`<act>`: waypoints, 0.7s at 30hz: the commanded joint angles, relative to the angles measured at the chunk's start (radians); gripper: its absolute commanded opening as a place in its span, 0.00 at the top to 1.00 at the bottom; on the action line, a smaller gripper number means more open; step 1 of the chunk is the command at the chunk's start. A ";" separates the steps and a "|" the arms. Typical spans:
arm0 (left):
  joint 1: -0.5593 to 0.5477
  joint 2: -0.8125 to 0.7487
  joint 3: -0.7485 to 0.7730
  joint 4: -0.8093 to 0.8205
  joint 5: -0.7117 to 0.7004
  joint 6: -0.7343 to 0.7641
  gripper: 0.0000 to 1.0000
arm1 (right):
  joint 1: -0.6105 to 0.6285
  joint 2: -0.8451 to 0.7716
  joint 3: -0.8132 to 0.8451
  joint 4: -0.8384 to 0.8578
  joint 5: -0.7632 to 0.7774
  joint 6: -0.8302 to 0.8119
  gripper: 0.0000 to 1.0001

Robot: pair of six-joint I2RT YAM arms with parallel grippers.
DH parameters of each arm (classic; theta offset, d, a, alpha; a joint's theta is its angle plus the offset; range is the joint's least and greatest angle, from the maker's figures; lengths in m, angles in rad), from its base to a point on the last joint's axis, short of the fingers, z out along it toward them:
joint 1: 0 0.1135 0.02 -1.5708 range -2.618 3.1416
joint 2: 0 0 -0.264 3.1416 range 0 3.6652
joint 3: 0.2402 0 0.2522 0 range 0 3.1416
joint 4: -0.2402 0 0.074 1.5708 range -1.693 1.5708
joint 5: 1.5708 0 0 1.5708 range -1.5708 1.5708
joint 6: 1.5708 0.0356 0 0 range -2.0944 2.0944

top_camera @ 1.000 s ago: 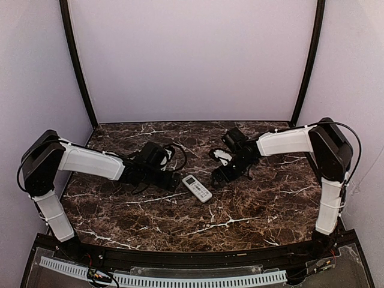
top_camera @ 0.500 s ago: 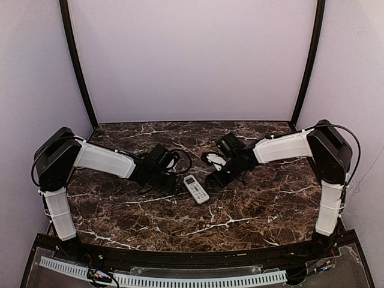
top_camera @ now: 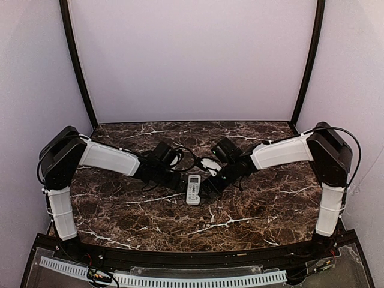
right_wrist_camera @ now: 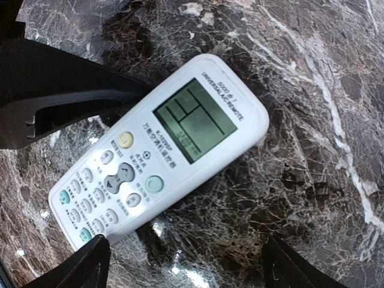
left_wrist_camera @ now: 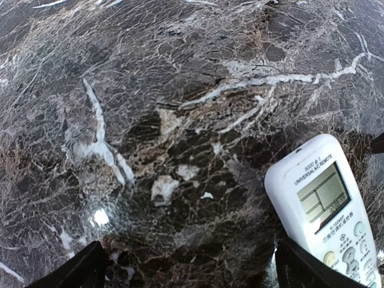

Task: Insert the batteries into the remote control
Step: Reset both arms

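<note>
Your left jaws and right jaws both stand wide open and empty, close at 9 and 3 o'clock of the small slim white plastic remote control [top_camera: 193, 189]. It lies buttons-up, mid-way on the dark veined marble counter [top_camera: 252, 222]. It should be light, rigid and slick, so pinch across its long edges.

I see remote [top_camera: 193, 189] face up on table [top_camera: 252, 210]; left gripper [top_camera: 179, 182] just left of it, right gripper [top_camera: 210, 186] just right.
</note>
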State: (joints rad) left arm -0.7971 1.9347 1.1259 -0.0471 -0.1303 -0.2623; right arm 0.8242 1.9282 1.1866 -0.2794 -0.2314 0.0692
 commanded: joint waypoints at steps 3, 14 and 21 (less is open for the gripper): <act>-0.004 -0.004 0.016 -0.025 0.024 0.011 0.01 | 0.016 0.003 -0.060 -0.079 0.003 0.037 0.12; 0.142 -0.157 0.058 -0.130 0.115 0.035 0.01 | -0.101 -0.305 -0.152 -0.019 -0.026 0.065 0.01; 0.256 -0.316 0.066 -0.152 0.145 0.031 0.01 | -0.266 -0.500 -0.232 0.082 -0.071 0.098 0.01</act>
State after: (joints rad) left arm -0.5831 1.7485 1.1893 -0.1490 -0.0162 -0.2382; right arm 0.6346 1.5135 1.0157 -0.2749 -0.2722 0.1360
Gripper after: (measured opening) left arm 0.986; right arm 0.986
